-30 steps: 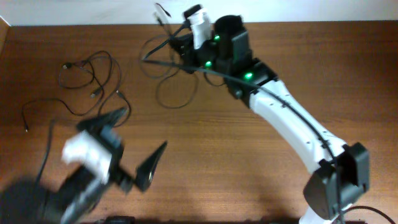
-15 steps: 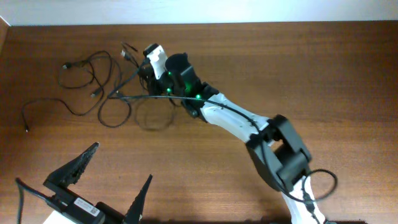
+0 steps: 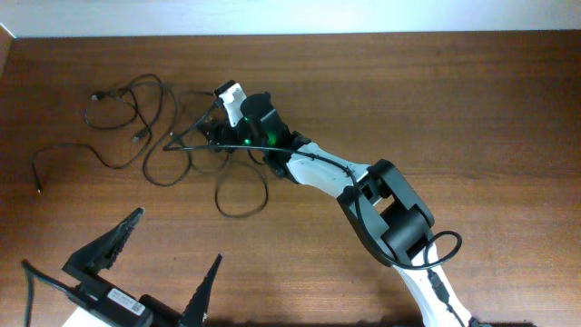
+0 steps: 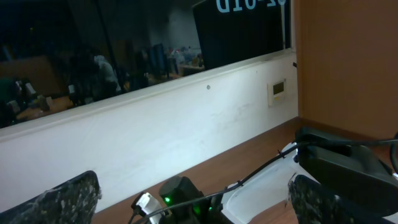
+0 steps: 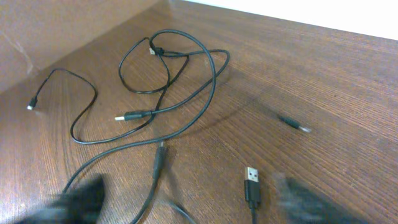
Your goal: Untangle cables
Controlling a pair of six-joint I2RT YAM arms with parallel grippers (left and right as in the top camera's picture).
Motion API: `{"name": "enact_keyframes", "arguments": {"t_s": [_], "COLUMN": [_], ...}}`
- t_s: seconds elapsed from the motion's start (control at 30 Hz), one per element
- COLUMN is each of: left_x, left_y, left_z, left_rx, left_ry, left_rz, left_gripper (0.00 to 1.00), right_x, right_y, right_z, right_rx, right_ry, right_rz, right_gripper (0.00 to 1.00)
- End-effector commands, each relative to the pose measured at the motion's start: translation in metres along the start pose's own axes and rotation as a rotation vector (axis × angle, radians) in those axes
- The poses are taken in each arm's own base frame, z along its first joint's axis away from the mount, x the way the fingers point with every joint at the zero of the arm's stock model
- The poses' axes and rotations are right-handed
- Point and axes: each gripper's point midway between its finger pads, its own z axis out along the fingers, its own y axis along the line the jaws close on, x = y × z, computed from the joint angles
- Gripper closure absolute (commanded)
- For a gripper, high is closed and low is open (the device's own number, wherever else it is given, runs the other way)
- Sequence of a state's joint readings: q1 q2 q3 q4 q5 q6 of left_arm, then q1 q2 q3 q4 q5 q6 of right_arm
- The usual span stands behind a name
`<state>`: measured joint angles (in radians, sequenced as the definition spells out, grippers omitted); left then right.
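cables [image 5: 127, 116] | thin, black | loosely tangled loops | lying flat

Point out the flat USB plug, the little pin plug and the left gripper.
Black flat USB cable plug [image 5: 251, 179]: right wrist view, middle of the plug.
Small black pin-tipped cable plug [image 5: 292, 123]: right wrist view, on its body.
Left gripper [image 3: 178, 238]: overhead view, midway between its fingertips.

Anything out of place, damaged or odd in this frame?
Nothing looks spilled or damaged. The thin black cables lie loosely looped over one another at the far left of the brown wooden table. The right gripper hovers open just over them; the left gripper, also open, faces the white wall.
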<state>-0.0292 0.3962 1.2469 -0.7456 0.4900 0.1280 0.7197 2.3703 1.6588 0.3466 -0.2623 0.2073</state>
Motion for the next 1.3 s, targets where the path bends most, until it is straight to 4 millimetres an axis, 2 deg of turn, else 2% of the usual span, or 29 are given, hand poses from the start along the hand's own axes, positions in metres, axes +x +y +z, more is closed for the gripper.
{"name": "enact_keyframes", "arguments": {"t_s": [0.0,0.07,0.13,0.2,0.27,0.33,0.43,0.6,0.7,0.8,0.87,1.07,1.17,1.27], "left_x": [0.003,0.003,0.003,0.003,0.003,0.003,0.004,0.006,0.006,0.009,0.017,0.048,0.070,0.096], "left_y": [0.003,0.003,0.003,0.003,0.003,0.003,0.005,0.009,0.009,0.013,0.020,0.044,0.055,0.069], "left_z": [0.002,0.002,0.002,0.002,0.002,0.002,0.003,0.002,0.002,0.002,0.002,0.006,0.012,0.014], "left_rx": [-0.014,-0.014,-0.014,-0.014,-0.014,-0.014,-0.023,-0.049,-0.049,-0.068,-0.113,-0.243,-0.301,-0.391], "left_ry": [0.010,0.011,0.011,0.011,0.011,0.011,0.015,0.026,0.028,0.038,0.068,0.193,0.250,0.300], "left_rz": [0.008,0.008,0.008,0.008,0.008,0.008,0.007,0.003,0.003,-0.001,-0.048,-0.166,-0.240,-0.334], "left_gripper": [0.01,0.01,0.01,0.01,0.01,0.01,0.01,0.01,0.01,0.01,0.01,0.01,0.01,0.01], "right_x": [-0.036,-0.045,-0.046,-0.040,-0.022,0.005,0.042,0.090,0.104,0.125,0.140,0.156,0.162,0.170], "right_y": [-0.002,-0.005,-0.012,-0.033,-0.062,-0.090,-0.122,-0.154,-0.165,-0.187,-0.211,-0.247,-0.257,-0.262], "right_z": [-0.016,-0.027,-0.037,-0.048,-0.065,-0.086,-0.118,-0.175,-0.199,-0.240,-0.279,-0.345,-0.366,-0.377], "right_rx": [-0.036,-0.085,-0.118,-0.085,-0.017,0.041,0.124,0.244,0.251,0.352,0.461,0.571,0.600,0.631], "right_ry": [-0.046,-0.040,-0.008,0.056,0.155,0.269,0.415,0.614,0.683,0.778,0.830,0.843,0.837,0.851], "right_rz": [0.060,0.067,0.093,0.180,0.289,0.386,0.528,0.718,0.710,0.759,0.842,1.015,1.069,1.082], "right_gripper": [0.01,0.02,0.01,0.01,0.02,0.01,0.01,0.01,0.02,0.01,0.01,0.01,0.01,0.01]}}
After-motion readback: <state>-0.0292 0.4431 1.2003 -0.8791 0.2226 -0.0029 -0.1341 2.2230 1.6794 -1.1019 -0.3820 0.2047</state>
